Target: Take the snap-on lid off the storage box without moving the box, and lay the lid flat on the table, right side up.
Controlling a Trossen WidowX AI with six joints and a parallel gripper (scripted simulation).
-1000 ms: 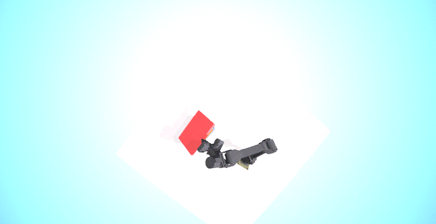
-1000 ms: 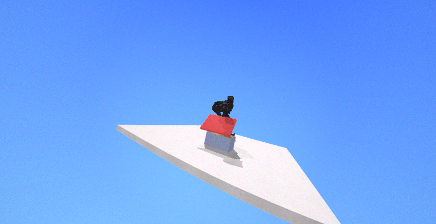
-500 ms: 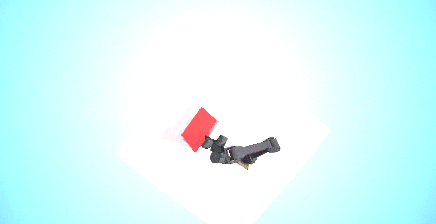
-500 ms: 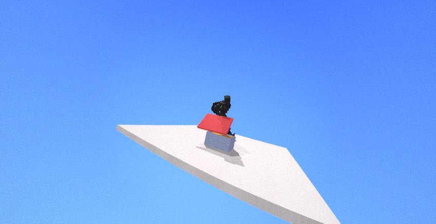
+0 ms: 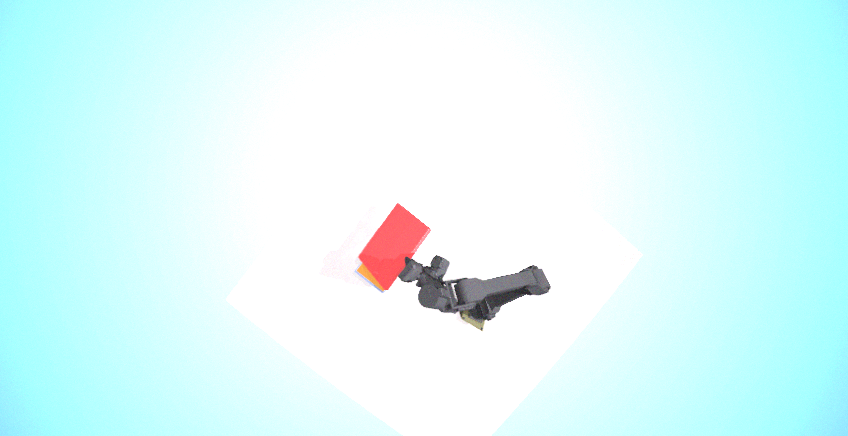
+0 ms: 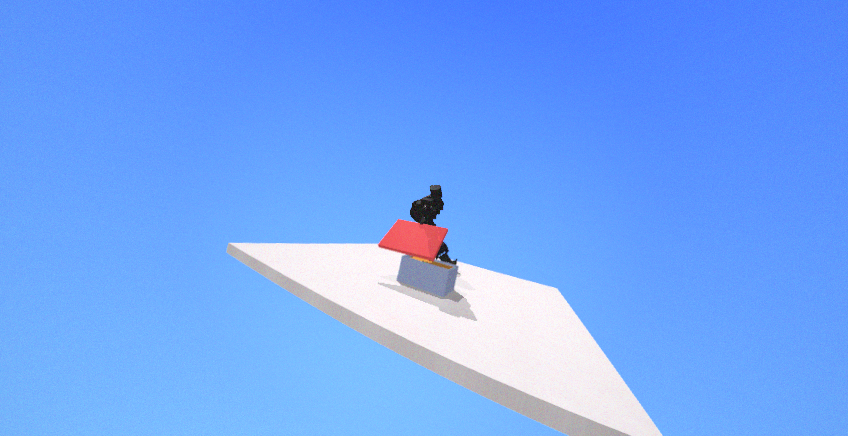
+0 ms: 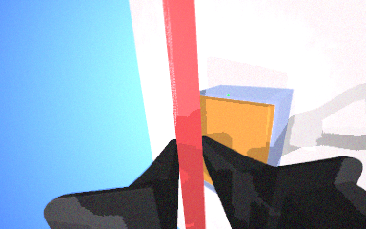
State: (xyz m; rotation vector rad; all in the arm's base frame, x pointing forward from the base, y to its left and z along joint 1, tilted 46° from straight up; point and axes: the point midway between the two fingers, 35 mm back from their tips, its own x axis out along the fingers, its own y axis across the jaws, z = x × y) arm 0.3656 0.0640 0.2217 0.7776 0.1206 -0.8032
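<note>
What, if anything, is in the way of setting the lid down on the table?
The box stands partly under the lid, so it blocks a straight drop. Nothing visible blocks a sideways move, held in the pincer, to the table beside it.

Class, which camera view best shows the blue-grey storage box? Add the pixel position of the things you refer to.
The exterior view: the blue-grey rectangular storage box (image 5: 370, 281) (image 6: 426, 277) (image 7: 281, 125) shows its outer walls and part of its rim. The top view gives only a sliver beside the lid; the wrist view, its orange inside, partly hidden.
</note>
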